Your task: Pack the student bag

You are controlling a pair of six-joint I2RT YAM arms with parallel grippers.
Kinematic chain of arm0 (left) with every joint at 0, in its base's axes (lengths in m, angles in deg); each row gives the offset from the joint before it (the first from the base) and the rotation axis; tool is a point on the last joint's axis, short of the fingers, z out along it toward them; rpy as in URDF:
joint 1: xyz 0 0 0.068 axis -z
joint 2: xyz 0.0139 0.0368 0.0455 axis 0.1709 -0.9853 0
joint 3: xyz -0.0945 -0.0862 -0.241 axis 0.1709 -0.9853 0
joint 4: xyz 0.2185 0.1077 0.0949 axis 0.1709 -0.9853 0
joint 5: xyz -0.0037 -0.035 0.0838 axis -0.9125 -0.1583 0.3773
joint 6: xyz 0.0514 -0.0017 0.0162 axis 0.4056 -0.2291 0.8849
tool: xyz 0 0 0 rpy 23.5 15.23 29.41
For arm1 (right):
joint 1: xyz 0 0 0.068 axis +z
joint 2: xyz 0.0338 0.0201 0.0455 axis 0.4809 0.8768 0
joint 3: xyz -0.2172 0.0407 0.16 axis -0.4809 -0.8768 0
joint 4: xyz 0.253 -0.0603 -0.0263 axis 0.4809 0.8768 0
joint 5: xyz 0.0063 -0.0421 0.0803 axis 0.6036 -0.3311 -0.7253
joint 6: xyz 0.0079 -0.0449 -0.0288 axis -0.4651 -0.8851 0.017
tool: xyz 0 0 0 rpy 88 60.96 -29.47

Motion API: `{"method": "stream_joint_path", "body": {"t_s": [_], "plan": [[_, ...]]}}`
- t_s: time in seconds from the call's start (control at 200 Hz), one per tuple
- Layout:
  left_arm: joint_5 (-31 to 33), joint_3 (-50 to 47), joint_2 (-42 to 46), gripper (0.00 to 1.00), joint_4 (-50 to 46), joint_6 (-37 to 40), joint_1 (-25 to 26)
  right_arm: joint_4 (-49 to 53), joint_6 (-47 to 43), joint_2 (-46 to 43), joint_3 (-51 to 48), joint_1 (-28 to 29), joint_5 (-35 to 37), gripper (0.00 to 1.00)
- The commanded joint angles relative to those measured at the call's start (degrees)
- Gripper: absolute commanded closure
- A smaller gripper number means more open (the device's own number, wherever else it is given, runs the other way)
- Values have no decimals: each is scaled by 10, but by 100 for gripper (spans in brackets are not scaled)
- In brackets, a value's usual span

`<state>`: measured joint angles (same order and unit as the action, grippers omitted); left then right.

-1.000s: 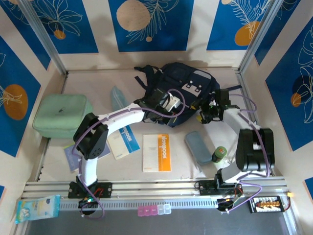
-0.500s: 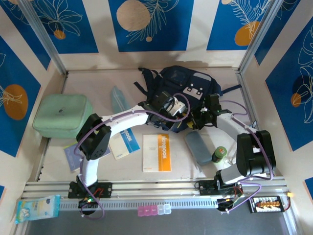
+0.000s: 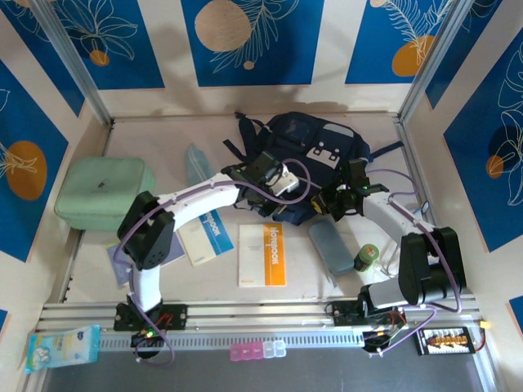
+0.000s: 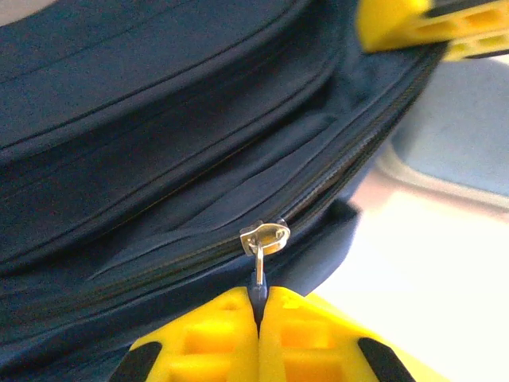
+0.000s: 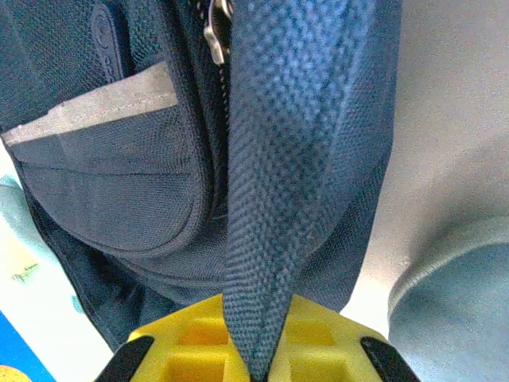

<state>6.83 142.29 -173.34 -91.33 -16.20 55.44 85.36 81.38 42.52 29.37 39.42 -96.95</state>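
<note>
Student bag (image 3: 315, 140): left fingers (image 4: 199, 342) pinch zipper pull (image 4: 264, 238), right fingers (image 5: 191, 341) pinch strap (image 5: 306, 159).

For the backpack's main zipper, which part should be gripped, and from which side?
Grip the thin metal pull hanging off the slider, coming from the backpack's outer edge, as the left fingers do. It stands clear of the fabric, square to the zipper line, with flat faces to pinch.

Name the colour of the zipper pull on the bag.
Silver metal; the zipper pull shows best in the left wrist view, against the navy bag.
</note>
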Motion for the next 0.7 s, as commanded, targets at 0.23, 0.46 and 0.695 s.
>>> {"method": "stream_joint_path", "body": {"t_s": [0.23, 0.46, 0.695], "plan": [[-59, -122, 125, 100, -14, -36, -8, 1, -126, 65, 75, 67, -85, 94], [-61, -193, 188, 100, 16, -79, -3, 19, -205, 123, 144, 98, -107, 94], [9, -158, 151, 100, 17, -89, -3, 75, -266, 125, 136, 28, -23, 94]]}}
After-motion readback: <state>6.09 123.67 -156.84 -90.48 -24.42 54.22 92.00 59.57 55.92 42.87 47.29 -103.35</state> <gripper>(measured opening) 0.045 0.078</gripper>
